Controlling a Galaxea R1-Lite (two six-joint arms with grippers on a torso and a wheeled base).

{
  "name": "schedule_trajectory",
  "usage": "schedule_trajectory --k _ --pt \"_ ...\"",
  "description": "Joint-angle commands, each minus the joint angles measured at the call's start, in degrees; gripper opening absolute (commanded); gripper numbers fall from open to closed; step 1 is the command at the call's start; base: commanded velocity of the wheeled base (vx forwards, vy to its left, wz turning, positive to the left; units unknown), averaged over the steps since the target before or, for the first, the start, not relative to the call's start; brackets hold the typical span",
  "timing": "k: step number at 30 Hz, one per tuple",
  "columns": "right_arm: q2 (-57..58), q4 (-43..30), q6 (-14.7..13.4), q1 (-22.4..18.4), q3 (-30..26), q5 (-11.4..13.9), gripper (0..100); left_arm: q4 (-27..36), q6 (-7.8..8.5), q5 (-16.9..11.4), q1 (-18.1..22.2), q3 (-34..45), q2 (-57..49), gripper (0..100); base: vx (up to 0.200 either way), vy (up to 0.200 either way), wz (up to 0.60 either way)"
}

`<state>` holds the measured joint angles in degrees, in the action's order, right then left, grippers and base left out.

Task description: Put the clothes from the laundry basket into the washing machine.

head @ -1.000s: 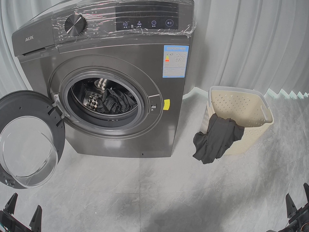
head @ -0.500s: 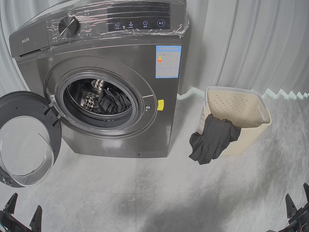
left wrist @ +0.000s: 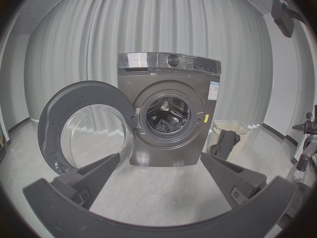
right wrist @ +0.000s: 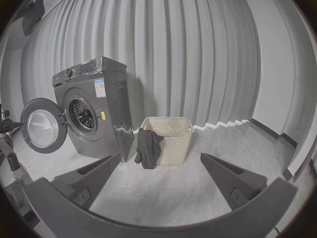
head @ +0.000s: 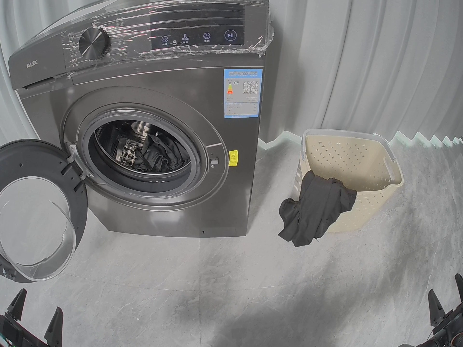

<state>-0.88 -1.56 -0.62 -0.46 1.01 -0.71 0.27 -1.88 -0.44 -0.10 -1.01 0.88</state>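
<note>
Retrieval of the next piece is judged to be the step in hand. One dark garment (head: 159, 153) is seen lying inside the drum of the washing machine (head: 159, 213). A second garment (head: 316, 208) is draped over the near rim of the laundry basket (head: 371, 162), with its lower end spilled down the outer wall onto the floor (head: 241, 275).

The basket is stood just beside the machine, on the robot's right. Both arms are held low and well apart from basket and machine. The left gripper (head: 37, 309) is shown with its fingers spread and nothing between them, and the right gripper (head: 444, 295) is likewise parted and empty.

A closer approach to the basket is called for next, probably by the right arm. The bunched fold at the rim could then be pinched.

The door (head: 38, 208) is swung wide open on the left, so a carry from the right is favoured. Trailing cloth may be snagged on the rim. A curtain (head: 361, 49) is hung behind.
</note>
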Motion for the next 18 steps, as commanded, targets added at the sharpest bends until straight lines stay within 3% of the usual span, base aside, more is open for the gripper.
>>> schedule_trajectory --k 1,10,18 --pt "0.4 0.0 0.0 0.0 -0.4 0.0 100 0.0 0.03 0.1 0.0 0.9 -0.9 100 0.0 -0.2 0.0" --pt "0.5 0.0 0.0 0.0 -0.4 0.0 100 -0.1 0.3 0.2 0.0 0.9 -0.9 100 0.0 -0.2 0.0" --pt "0.4 0.1 0.0 0.0 -0.4 0.0 100 0.0 0.21 0.0 0.0 0.9 -0.9 100 0.0 0.0 0.0"
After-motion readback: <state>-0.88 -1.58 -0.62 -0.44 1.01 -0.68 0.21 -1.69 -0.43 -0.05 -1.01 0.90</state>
